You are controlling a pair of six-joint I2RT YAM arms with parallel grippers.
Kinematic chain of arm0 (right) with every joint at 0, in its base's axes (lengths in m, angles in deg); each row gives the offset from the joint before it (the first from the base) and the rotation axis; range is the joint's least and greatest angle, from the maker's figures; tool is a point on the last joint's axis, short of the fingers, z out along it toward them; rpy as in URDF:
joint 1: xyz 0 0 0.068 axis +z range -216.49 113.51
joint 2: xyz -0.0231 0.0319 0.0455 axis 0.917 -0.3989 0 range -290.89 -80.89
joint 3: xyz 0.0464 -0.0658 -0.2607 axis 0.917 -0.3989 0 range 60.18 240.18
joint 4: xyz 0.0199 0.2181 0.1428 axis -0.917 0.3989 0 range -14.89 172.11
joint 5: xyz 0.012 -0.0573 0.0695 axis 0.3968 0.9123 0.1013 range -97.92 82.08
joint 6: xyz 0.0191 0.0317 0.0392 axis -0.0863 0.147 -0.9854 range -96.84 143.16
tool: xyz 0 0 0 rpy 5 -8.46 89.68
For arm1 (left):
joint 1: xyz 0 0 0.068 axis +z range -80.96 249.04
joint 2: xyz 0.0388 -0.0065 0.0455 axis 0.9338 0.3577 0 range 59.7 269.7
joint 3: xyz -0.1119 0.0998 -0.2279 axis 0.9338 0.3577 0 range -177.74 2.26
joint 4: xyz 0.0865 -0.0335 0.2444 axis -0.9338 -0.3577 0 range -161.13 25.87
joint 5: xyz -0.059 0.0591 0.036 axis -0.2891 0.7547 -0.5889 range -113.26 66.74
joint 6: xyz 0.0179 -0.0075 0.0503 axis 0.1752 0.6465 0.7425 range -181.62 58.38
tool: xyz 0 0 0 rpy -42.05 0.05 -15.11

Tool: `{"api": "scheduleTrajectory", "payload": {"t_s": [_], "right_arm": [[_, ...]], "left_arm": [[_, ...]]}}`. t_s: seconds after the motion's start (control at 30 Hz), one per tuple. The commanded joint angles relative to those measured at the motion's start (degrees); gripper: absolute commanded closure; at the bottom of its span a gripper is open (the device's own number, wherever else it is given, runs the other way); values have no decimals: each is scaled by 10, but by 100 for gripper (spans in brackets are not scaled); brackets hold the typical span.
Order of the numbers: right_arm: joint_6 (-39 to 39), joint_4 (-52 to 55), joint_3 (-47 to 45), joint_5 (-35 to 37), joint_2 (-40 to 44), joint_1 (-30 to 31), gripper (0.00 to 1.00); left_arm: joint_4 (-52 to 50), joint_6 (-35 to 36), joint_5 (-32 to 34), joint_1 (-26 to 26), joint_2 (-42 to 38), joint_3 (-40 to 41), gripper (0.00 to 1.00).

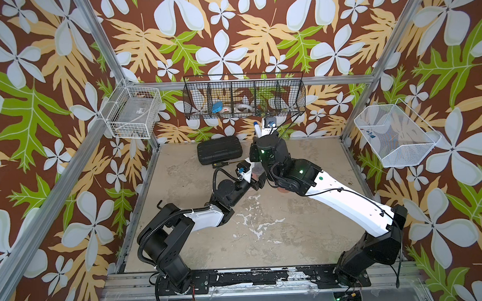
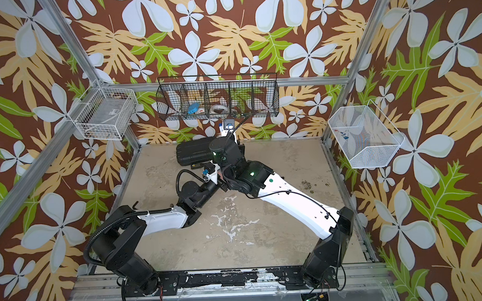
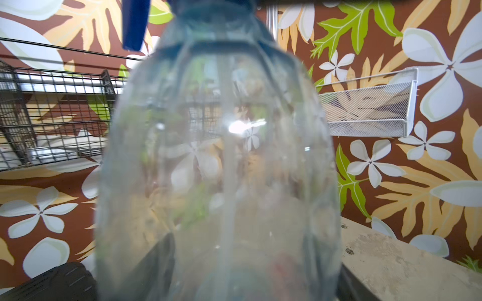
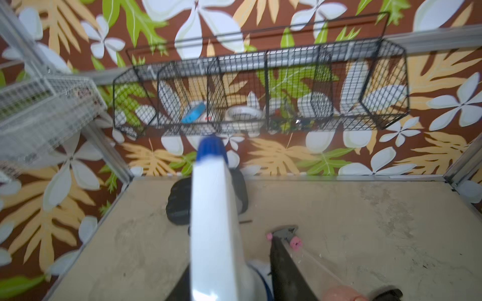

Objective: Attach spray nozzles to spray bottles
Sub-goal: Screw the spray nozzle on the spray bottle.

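My left gripper is shut on the clear bluish spray bottle, which fills the left wrist view; a dark finger shows on each side of its base. The white-and-blue spray nozzle stands on the bottle's neck, and its blue tip points toward the back wall. My right gripper is open around the nozzle, with a gap between the nozzle and one finger. A grey-and-pink nozzle lies on the table just beyond. A pinkish bottle shows at the frame's edge.
A flat black ribbed case and a small black screwdriver lie at the back of the table. A black wire basket hangs on the back wall, with white baskets on the left and right walls.
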Motion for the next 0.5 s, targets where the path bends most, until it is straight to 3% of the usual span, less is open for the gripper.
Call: {"api": "scheduleTrajectory", "payload": {"t_s": [0.0,0.2,0.47], "right_arm": [[7,75,0,-32,10,-1,51],[24,84,1,-66,45,-1,42],[104,50,-44,-194,135,-2,31]], "left_arm": [[101,-25,2,3,-3,3,48],[92,-37,-32,13,6,3,48],[84,-54,-101,38,20,1,47]]}}
